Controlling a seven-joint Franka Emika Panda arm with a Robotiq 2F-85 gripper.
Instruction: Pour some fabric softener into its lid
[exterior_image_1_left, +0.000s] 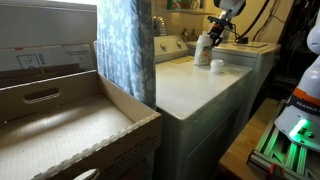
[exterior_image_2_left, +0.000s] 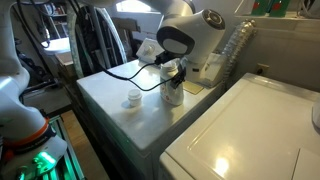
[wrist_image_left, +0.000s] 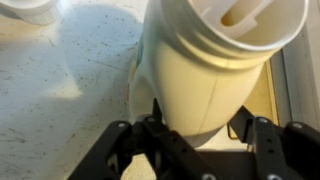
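White fabric softener (wrist_image_left: 210, 70), uncapped, gripper closing around it; lid (exterior_image_2_left: 133, 98) nearby.

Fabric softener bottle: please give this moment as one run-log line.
gripper closing on fabric softener bottle; bottle uncapped; lid beside it, apart; pour not begun

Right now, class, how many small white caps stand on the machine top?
1. The lid stands on the white machine top, apart from the fabric softener bottle the gripper is closing on. The arm could hide others.
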